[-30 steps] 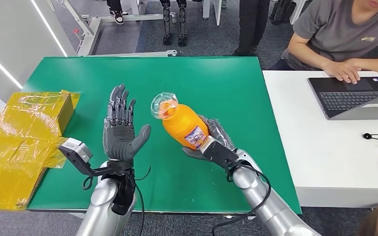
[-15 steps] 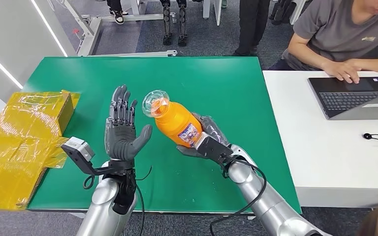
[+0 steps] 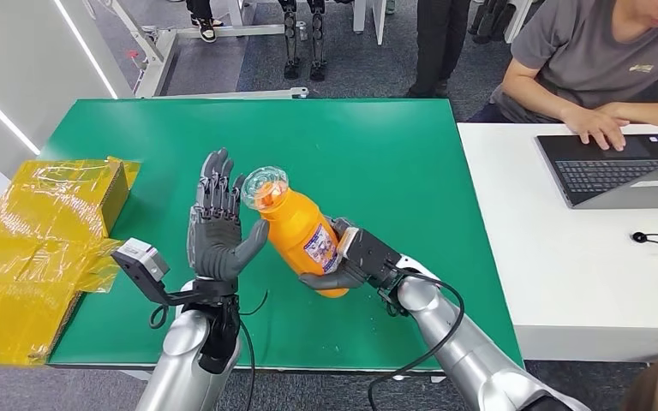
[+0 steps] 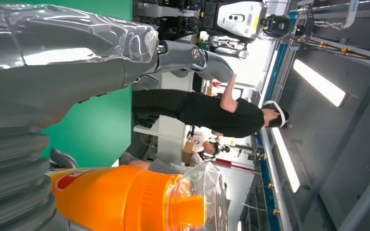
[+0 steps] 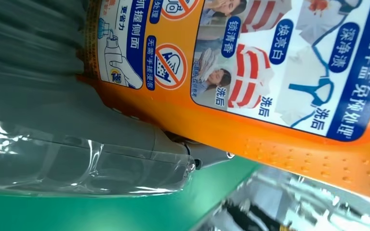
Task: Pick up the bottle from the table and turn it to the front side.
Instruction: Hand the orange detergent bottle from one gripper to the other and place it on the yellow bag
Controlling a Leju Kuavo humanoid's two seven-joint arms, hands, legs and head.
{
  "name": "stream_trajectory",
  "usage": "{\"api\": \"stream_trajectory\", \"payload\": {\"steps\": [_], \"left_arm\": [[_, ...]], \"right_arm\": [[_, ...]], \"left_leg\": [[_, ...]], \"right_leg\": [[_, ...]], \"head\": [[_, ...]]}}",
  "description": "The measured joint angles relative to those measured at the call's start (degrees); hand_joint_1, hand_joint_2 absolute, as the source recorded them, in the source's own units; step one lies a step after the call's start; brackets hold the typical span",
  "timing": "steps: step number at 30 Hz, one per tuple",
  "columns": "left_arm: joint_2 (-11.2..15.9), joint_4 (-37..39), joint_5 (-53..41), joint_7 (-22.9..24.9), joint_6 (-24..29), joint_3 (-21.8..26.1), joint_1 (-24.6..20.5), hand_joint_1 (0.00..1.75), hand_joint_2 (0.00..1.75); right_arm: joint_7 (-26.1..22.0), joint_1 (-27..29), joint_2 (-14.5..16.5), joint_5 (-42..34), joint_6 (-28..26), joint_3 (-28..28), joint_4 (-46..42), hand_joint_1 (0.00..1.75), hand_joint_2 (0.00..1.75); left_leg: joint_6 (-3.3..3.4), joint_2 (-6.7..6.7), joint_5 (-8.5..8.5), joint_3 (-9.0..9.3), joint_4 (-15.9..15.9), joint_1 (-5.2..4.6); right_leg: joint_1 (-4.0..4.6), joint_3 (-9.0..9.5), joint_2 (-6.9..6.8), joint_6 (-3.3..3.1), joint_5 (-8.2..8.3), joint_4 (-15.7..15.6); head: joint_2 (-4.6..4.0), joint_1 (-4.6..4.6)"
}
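Head view first: your right hand [image 3: 353, 259] is wrapped around the lower body of the orange bottle [image 3: 298, 231], holding it up off the green table [image 3: 394, 154] with the clear cap [image 3: 264, 187] tilted up and toward the left. The printed label [image 3: 319, 244] faces the right hand's side. Your left hand [image 3: 219, 227] stands upright just beside the bottle, palm toward the head camera, fingers spread and straight; its thumb lies at the bottle's shoulder (you cannot tell whether it touches). In the right wrist view you see the label [image 5: 279, 62] close up, with a finger [image 5: 101, 159] pressed under the orange body. The left wrist view shows the bottle's neck and cap [image 4: 192, 202] next to the grey palm. Further out, a yellow wrapped box [image 3: 43, 248] sits at the table's left edge, and a person [image 3: 600, 60] works at a laptop [image 3: 617, 167] on the white table to the right
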Motion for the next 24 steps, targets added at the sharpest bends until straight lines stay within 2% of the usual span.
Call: {"api": "stream_trajectory", "payload": {"steps": [7, 24], "left_arm": [[0.0, 1.1, 0.2, 0.0, -0.2, 0.0, -1.1, 0.00, 1.75], [0.0, 2.2, 0.5, 0.0, -0.3, 0.4, -2.4, 0.00, 1.75]], "right_arm": [[0.6, -2.0, 0.1, -0.3, 5.0, 1.8, 3.8, 1.75, 1.75], [0.3, -7.6, 1.0, 1.5, 7.1, 7.3, 10.7, 1.75, 1.75]], "left_leg": [[0.00, 0.00, 0.00, 0.00, 0.0, 0.00], [0.00, 0.00, 0.00, 0.00, 0.0, 0.00]], "right_leg": [[0.00, 0.00, 0.00, 0.00, 0.00, 0.0], [0.00, 0.00, 0.01, -0.01, 0.01, 0.0]], "head": [[0.00, 0.00], [0.00, -0.01]]}}
